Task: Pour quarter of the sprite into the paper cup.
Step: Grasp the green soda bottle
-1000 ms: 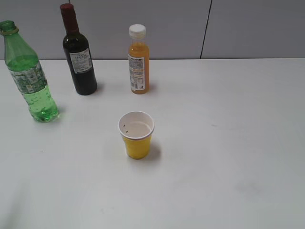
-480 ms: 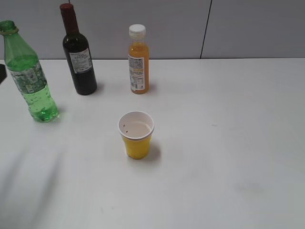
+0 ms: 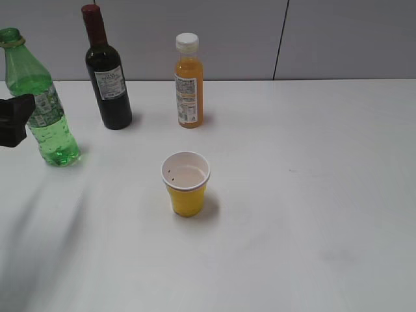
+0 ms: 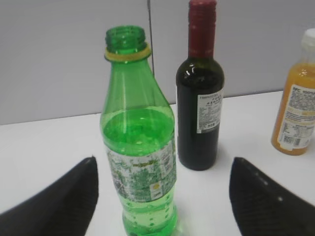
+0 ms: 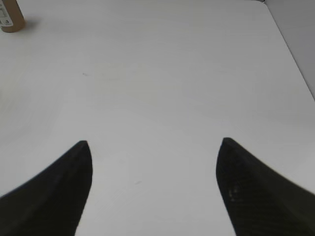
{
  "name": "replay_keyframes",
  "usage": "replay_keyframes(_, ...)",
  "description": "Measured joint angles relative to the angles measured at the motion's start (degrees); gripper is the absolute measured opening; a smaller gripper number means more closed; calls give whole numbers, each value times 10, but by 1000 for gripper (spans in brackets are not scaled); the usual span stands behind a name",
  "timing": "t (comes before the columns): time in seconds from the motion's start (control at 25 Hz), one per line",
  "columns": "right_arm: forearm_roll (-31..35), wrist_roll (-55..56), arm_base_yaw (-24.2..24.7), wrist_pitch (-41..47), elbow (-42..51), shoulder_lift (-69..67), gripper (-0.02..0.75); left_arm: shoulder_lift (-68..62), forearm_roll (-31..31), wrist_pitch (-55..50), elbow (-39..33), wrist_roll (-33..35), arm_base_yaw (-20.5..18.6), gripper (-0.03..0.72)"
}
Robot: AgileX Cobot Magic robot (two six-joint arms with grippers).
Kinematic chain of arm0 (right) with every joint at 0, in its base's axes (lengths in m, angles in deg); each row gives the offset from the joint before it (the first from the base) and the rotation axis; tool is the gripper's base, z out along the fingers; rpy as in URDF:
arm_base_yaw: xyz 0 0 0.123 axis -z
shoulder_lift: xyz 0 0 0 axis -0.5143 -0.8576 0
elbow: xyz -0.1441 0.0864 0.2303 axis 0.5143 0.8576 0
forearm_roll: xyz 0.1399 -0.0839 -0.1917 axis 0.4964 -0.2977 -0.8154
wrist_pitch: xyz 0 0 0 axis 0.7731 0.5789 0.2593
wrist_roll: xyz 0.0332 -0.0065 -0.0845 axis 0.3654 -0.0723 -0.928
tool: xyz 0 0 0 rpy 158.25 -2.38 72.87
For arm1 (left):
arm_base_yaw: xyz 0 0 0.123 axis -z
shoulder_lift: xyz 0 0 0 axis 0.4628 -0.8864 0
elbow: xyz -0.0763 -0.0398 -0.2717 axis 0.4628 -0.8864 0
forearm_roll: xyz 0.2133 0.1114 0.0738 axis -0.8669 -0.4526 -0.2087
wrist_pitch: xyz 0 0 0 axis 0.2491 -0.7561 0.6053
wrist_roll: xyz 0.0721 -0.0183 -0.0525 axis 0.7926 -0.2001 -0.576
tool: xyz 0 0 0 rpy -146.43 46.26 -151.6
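The sprite (image 3: 40,107) is a tall green bottle with no cap, standing upright at the far left of the white table. In the left wrist view the sprite (image 4: 139,147) stands between my two open fingers, not touched. My left gripper (image 3: 14,120) shows at the left edge, just in front of the bottle, open and empty; its fingertips also frame the left wrist view (image 4: 165,169). The paper cup (image 3: 186,184), yellow with a white rim, stands upright mid-table. My right gripper (image 5: 153,147) is open and empty over bare table; it is out of the exterior view.
A dark wine bottle with a red cap (image 3: 107,75) stands right of the sprite, also in the left wrist view (image 4: 200,93). An orange juice bottle with a white cap (image 3: 188,84) stands behind the cup. A grey wall runs along the table's back edge.
My left gripper has come into the exterior view from the left edge and now sits right by the sprite. The bottles and the cup have not moved.
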Motion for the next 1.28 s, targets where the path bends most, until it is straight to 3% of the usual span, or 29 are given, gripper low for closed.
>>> replay_keyframes(0.28,0,0,0,0,0,0,591,-81,13,91,1,-13,0,620)
replay_keyframes(0.6,0,0,0,0,0,0,591,-175,-39,203,-1,-64,-1,620)
replay_keyframes(0.8,0,0,0,0,0,0,591,-210,-13,217,11,-67,-17,620)
replay_keyframes(1.28,0,0,0,0,0,0,591,-281,-16,225,75,-67,-18,620)
